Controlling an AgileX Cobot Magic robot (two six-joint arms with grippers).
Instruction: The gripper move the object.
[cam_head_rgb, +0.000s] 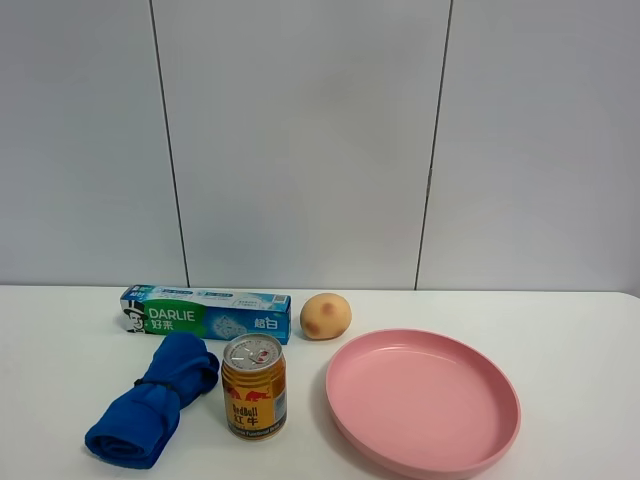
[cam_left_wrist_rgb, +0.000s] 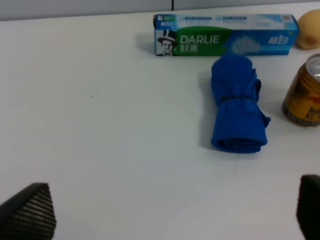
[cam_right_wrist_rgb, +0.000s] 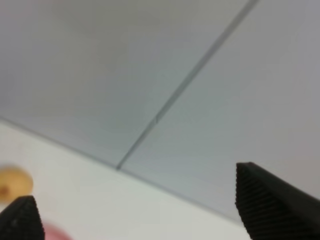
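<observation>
The toothpaste box lies flat on the white table, near the wall at the back, with its long side parallel to the wall. It is green and light blue and shows the white word "DARLIE". No arm touches it.

Several things stand close around it. A rolled blue cloth lies in front of the box, and one end of the roll comes very near the long front side of the box; from the left wrist view it is hard to tell if they touch. A gold drink can stands upright in front of the right part of the box, just beside the cloth. A round orange-yellow fruit sits just beside the right end of the box. A pink plate lies on the right side of the table, near the can and the fruit.

The left gripper is over a bare part of the table, well apart from the box; its jaws are spread wide, with nothing between them. The right gripper points toward the wall, and its jaws are also spread wide and hold nothing. In its view the fruit and a bit of the pink plate are seen, blurred.
</observation>
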